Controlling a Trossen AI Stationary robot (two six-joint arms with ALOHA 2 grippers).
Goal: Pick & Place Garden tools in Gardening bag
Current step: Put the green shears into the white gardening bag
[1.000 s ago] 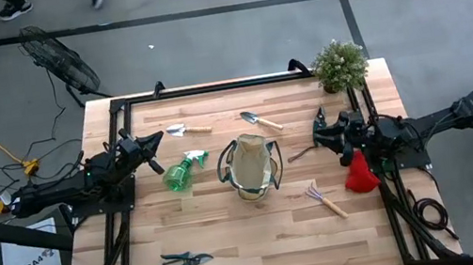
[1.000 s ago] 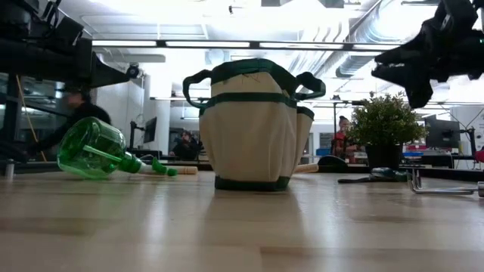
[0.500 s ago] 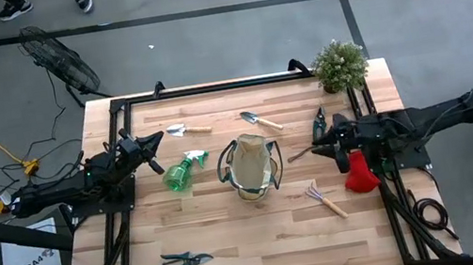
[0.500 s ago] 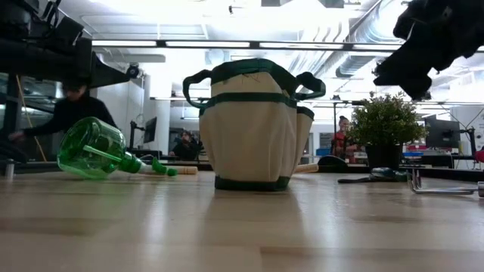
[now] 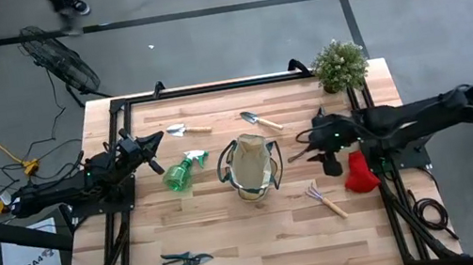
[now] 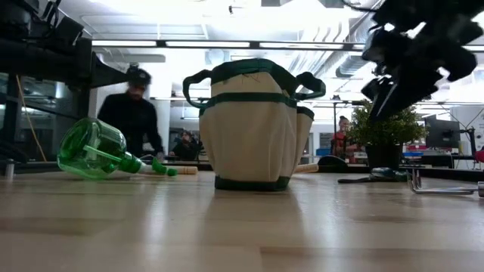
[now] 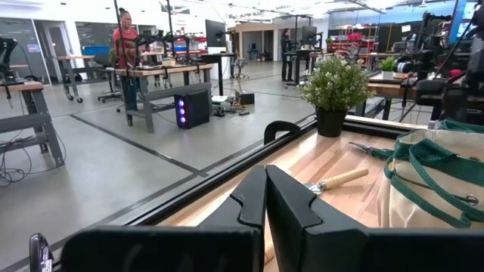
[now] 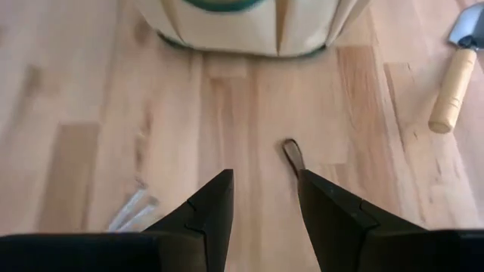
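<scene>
The beige gardening bag [image 5: 250,166] with green trim stands upright mid-table. Around it lie two wooden-handled trowels [image 5: 186,129] [image 5: 260,120], a green spray bottle [image 5: 181,172], a hand rake [image 5: 326,199], black pruners [image 5: 185,259] and a red glove [image 5: 359,172]. My right gripper [image 5: 311,143] [image 8: 265,177] hangs open to the right of the bag, tipped down over the looped end [image 8: 292,153] of a thin dark tool [image 5: 298,153] that lies flat on the table. My left gripper [image 5: 159,136] [image 7: 266,172] waits shut and level at the left edge.
A potted plant [image 5: 338,64] stands at the far right corner. Black frame rails [image 5: 210,87] run along the table's far and side edges. Bare wood lies between the bag and the near edge. A person walks in the room beyond the table.
My right gripper has swung out from the right edge toward the bag, sinking as it went. It has tipped from near level to slanting down and has rolled about its own line. Its fingers stay apart as before. No tool has moved.
</scene>
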